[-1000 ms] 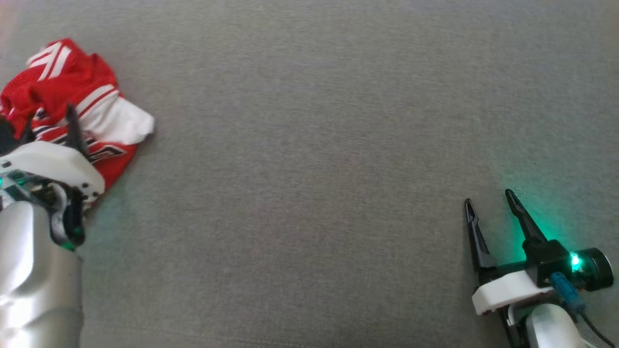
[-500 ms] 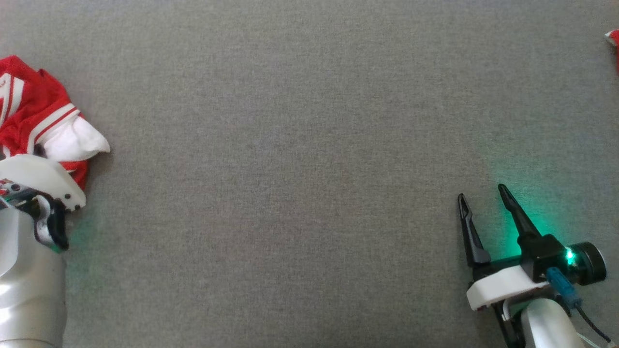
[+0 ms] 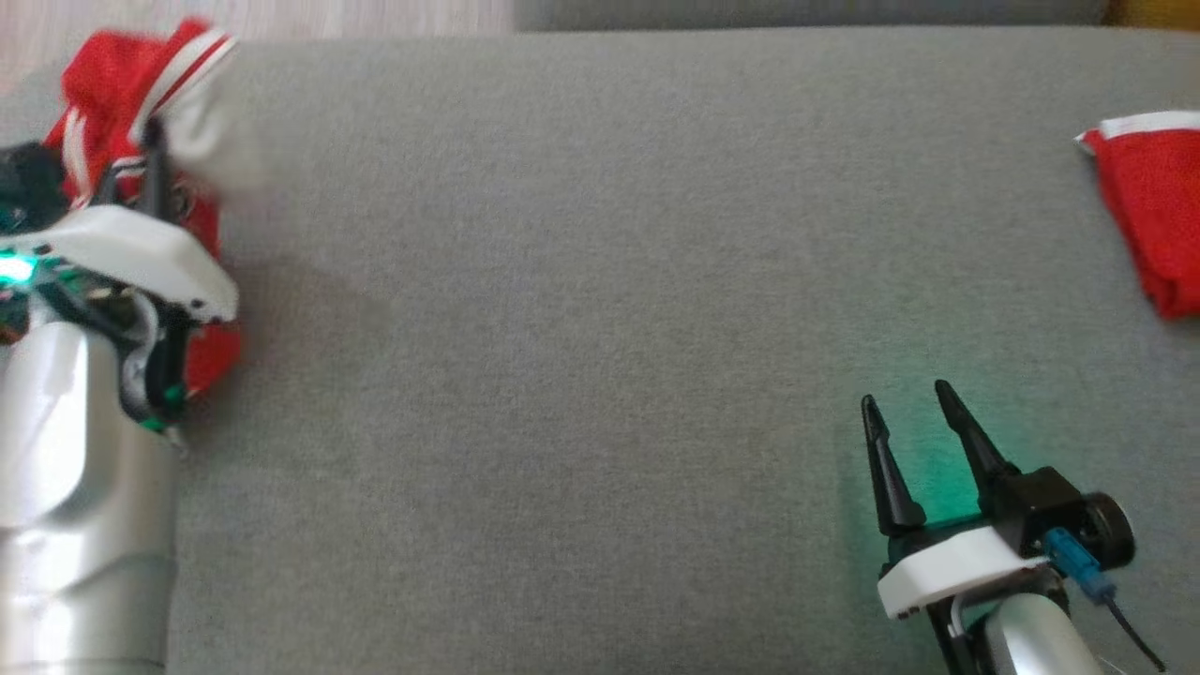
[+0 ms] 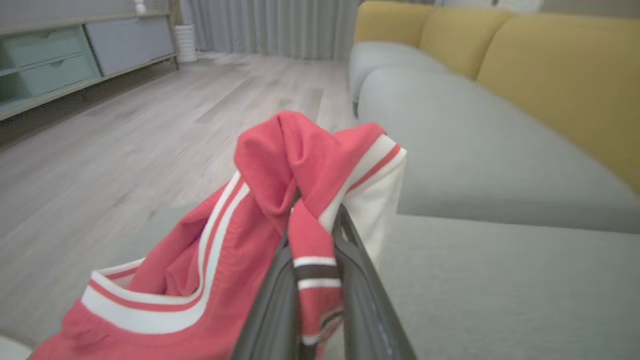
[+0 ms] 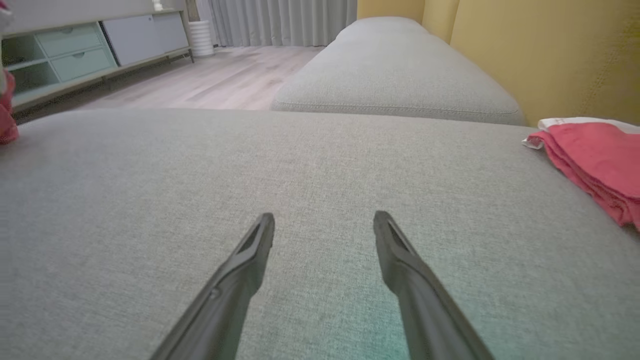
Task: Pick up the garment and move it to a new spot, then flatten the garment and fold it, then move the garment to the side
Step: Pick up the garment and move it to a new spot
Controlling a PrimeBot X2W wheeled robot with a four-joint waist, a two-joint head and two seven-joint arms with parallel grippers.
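Grey sofa seat [image 3: 600,328] is the work surface. The red-and-white garment [image 4: 210,260] hangs bunched at its far left corner, clamped between the left gripper [image 4: 315,235] fingers. The right gripper [image 3: 906,394] fingers stand apart. Advise carrying high toward the middle, avoiding drag.

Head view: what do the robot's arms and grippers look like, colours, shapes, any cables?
Both arms have shiny silver forearms capped by white curved wrist shells. The left gripper and right gripper each have two long, tapering black fingers. The right wrist carries a black block with a blue connector and thin black cable; a green light glows at the left wrist.
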